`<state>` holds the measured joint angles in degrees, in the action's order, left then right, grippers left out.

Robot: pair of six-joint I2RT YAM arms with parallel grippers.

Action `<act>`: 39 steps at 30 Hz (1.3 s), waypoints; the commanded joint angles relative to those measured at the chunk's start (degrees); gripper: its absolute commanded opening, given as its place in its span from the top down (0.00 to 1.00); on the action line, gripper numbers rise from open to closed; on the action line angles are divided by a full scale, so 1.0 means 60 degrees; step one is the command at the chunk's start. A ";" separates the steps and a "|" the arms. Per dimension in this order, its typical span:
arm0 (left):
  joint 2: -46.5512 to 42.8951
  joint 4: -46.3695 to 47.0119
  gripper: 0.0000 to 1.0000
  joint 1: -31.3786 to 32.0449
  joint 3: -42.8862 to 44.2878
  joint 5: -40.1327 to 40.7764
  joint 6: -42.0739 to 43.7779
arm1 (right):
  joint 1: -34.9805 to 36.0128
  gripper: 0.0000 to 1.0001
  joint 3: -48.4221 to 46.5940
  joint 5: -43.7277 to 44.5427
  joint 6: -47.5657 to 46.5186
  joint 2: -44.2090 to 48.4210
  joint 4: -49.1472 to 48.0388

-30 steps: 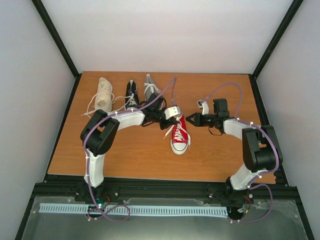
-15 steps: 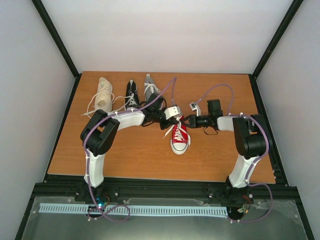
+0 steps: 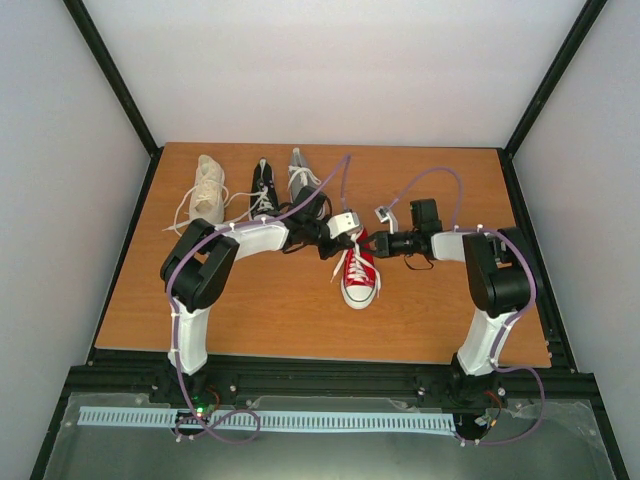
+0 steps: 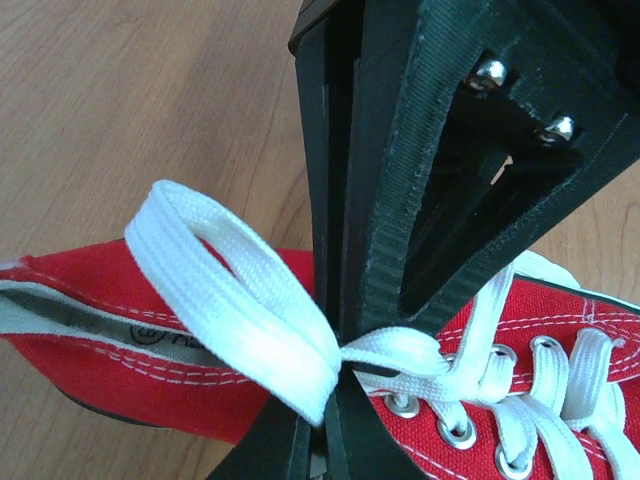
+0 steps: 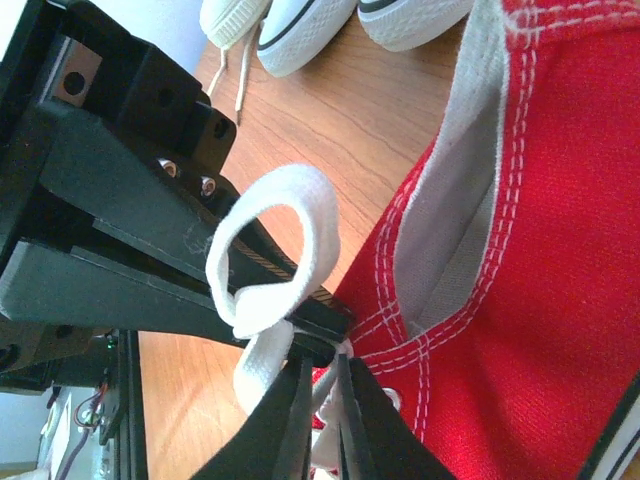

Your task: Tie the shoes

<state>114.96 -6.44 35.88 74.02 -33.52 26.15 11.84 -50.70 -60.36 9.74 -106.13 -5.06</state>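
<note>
The red shoe (image 3: 360, 278) lies mid-table, toe toward me, and also shows in the left wrist view (image 4: 560, 420) and the right wrist view (image 5: 520, 260). My left gripper (image 3: 345, 233) is shut on a loop of its white lace (image 4: 230, 300), pinching the loop's base (image 4: 325, 415). My right gripper (image 3: 374, 241) meets it from the right, jaws shut on a lace strand (image 5: 325, 385) just below the loop (image 5: 290, 240). The cream high-top (image 3: 207, 188), black shoe (image 3: 263, 187) and grey shoe (image 3: 303, 180) stand in a row at the back left.
Loose white laces (image 3: 180, 215) trail from the cream shoe onto the wooden table (image 3: 250, 310). The black frame rail (image 3: 320, 372) runs along the near edge. White walls close in the back and sides.
My right gripper has moved left from beside the red shoe to its laces and now meets the left gripper. The left gripper has held still on the loop.
</note>
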 commanded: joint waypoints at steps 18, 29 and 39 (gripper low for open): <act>-0.0518 -0.0270 0.70 0.0041 0.0059 0.0182 0.1237 | 0.0151 0.97 0.0215 0.1528 -0.0127 0.0924 0.0285; -0.0600 -0.0799 0.59 0.0033 0.0378 -0.0065 0.1449 | 0.0151 0.97 0.0326 0.1704 -0.0166 0.1082 0.0452; 0.0027 -0.2741 0.44 -0.0194 0.2240 -0.1558 -0.3238 | 0.0272 0.97 0.0452 0.1685 -0.0159 0.1196 0.0242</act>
<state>114.72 -16.80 35.18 85.34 -34.74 18.06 12.86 -48.47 -50.76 9.41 -100.12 -2.39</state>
